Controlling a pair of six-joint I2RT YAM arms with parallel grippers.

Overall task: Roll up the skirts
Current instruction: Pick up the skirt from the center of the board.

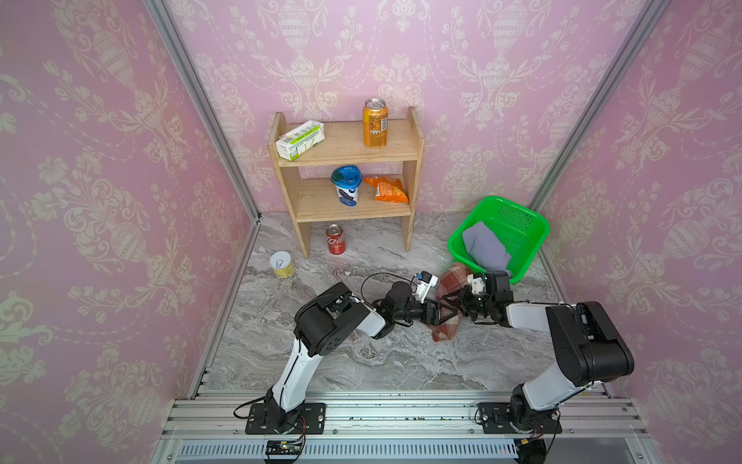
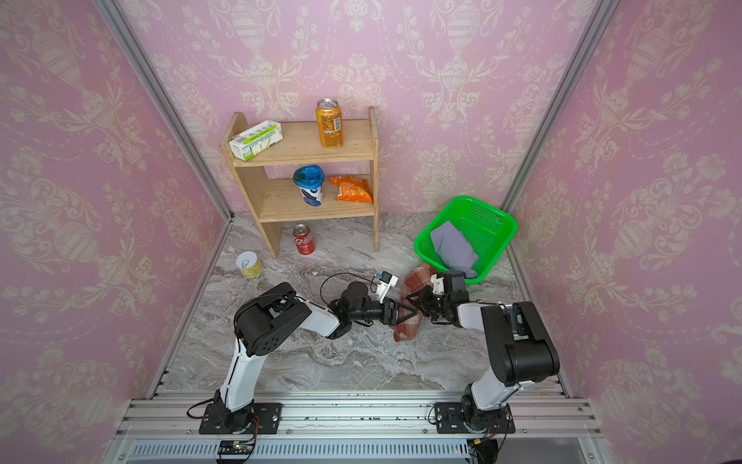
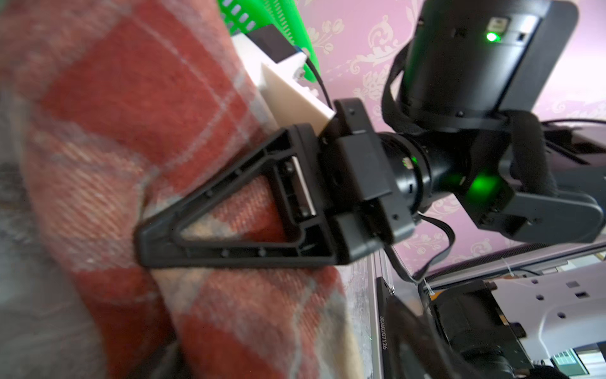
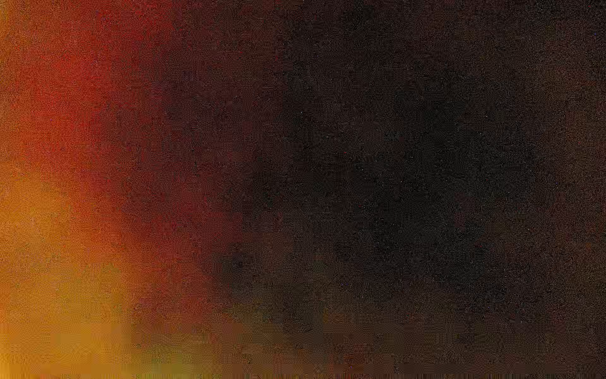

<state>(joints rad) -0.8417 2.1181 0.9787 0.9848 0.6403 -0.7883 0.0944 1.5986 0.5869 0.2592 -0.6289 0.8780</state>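
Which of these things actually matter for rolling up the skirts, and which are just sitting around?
For the job: plaid skirt, lavender-grey skirt, green basket holding the grey one.
Just lying about: wooden shelf, green-and-white carton, orange can, blue-lidded cup, orange snack bag, red can, yellow tin.

From the right wrist view I get only a dark red-orange smear; in both top views the plaid skirt (image 1: 451, 281) vanishes mid-length under the left gripper (image 1: 449, 316) and right gripper (image 1: 453, 298); up close one right finger (image 3: 229, 258) shows, its mate buried behind cloth, so the grip is unclear; there the skirt's edge blurs and runs off-frame
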